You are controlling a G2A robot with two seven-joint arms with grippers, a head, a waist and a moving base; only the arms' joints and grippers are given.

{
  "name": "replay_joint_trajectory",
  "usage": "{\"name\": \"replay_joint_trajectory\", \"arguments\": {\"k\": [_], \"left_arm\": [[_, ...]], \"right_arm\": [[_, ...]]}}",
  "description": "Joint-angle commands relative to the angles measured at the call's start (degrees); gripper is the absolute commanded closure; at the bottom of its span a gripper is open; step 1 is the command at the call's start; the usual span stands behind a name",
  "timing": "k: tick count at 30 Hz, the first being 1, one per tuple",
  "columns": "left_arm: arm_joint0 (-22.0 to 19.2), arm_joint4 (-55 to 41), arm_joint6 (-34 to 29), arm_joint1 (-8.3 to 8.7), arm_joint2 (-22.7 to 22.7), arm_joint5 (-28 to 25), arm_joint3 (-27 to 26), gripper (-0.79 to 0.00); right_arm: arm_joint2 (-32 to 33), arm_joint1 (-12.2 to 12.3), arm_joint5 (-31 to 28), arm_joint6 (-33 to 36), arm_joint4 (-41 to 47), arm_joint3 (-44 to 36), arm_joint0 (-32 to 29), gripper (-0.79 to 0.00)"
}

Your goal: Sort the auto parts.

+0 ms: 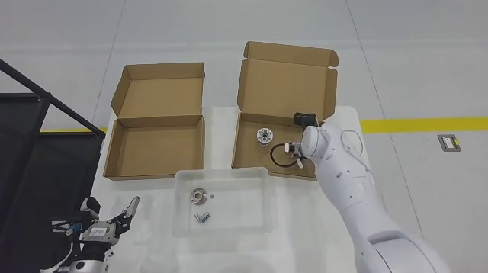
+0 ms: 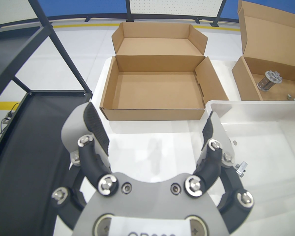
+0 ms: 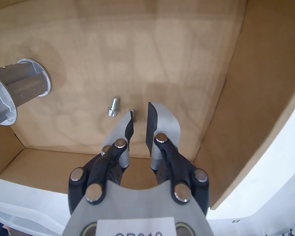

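Step, likely: bolts into right box (image 3: 260, 74) | my right claw (image 3: 141, 110) narrow, empty, beside bolt (image 3: 113, 109) | my left claw (image 2: 150, 111) wide, empty | next: lift clear, fetch from tray (image 1: 221, 172)

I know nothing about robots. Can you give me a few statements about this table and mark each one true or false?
1. The left cardboard box is empty. True.
2. The right hand is clamped on the bolt. False: the hand is open, and the bolt lies on the box floor beside it.
3. A metal cylinder stands in the right cardboard box. True.
4. The clear bin holds nothing. False: a round metal part and a small piece lie in it.
5. The left hand is open and holds nothing. True.
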Motion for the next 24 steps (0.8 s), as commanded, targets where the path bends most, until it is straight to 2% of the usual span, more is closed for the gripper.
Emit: {"name": "replay_joint_trajectory", "arguments": {"k": [1, 16, 18, 24], "left_arm": [[0.0, 0.0, 0.0, 0.0, 0.0, 0.0, 0.0, -0.785], [0.0, 0.0, 0.0, 0.0, 0.0, 0.0, 0.0, -0.785], [0.0, 0.0, 0.0, 0.0, 0.0, 0.0, 0.0, -0.785], [0.0, 0.0, 0.0, 0.0, 0.0, 0.0, 0.0, -0.785]], "right_arm": [[0.0, 0.1, 0.0, 0.0, 0.2, -1.0, -0.5, -0.145], [0.6, 1.2, -1.1, 1.8, 1.7, -11.3, -5.8, -0.108], [1.2, 1.5, -2.4, 1.6, 3.0, -14.0, -7.2, -0.089], [4.1, 2.7, -9.0, 3.1, 7.2, -28.3, -15.0, -0.139]]}}
